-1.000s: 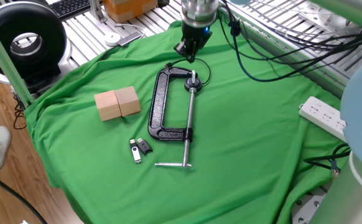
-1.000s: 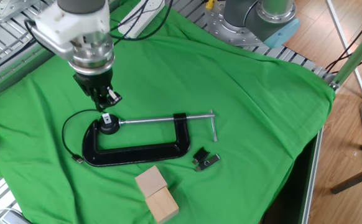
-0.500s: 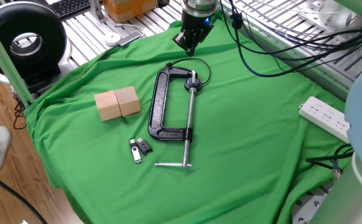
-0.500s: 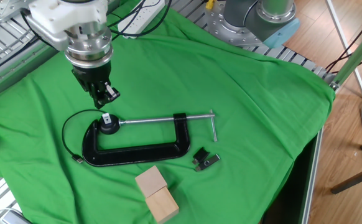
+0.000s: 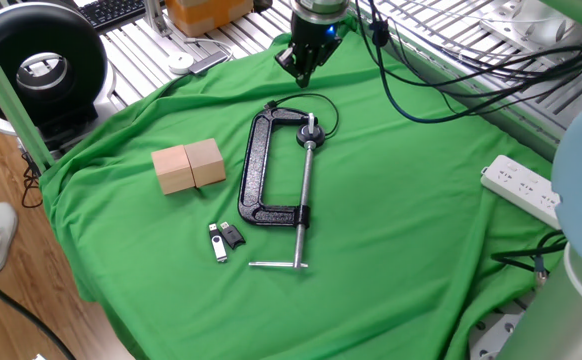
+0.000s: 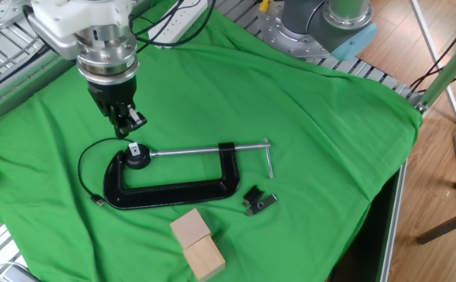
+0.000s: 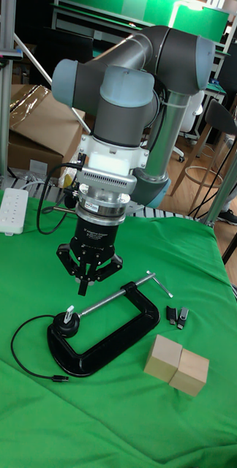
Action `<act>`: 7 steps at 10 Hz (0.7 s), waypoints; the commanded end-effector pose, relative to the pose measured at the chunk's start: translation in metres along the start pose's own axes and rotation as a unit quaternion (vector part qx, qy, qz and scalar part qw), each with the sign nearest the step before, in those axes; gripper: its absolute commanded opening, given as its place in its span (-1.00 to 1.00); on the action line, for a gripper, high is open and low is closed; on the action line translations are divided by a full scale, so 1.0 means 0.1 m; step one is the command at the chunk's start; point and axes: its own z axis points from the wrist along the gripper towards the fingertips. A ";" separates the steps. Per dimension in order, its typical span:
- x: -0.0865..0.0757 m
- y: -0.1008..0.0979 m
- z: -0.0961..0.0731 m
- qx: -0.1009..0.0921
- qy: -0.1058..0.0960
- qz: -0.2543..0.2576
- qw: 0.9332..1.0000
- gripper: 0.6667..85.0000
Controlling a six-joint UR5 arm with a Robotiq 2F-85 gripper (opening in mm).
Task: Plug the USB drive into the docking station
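Observation:
The USB drive (image 5: 218, 244) is a small silver and black stick lying flat on the green cloth beside a black USB stick; it also shows as the USB drive (image 6: 262, 204) and the USB drive (image 7: 179, 315). The docking station (image 5: 311, 129) is a small black round puck with a white stub on top and a thin black cable, sitting in the mouth of a black C-clamp (image 5: 259, 170). My gripper (image 5: 302, 76) hangs above and behind the docking station (image 6: 136, 157), apart from it. My gripper (image 7: 84, 287) has its fingers closed together, with nothing seen between them.
Two wooden blocks (image 5: 189, 165) lie side by side to the left of the clamp. A white power strip (image 5: 519, 187) rests at the right edge of the cloth. Cables hang behind the arm, and metal rails border the cloth.
My gripper has risen. The clamp, the USB drive and the blocks have not moved.

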 end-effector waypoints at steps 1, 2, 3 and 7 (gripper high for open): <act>-0.04 -0.04 0.01 0.005 -0.002 0.006 1.000 -0.98; -0.03 -0.09 0.01 0.015 -0.001 0.014 1.000 -0.98; -0.03 -0.11 0.01 0.019 -0.001 0.016 1.000 -0.98; -0.02 0.02 0.02 -0.004 0.003 0.026 1.000 -0.98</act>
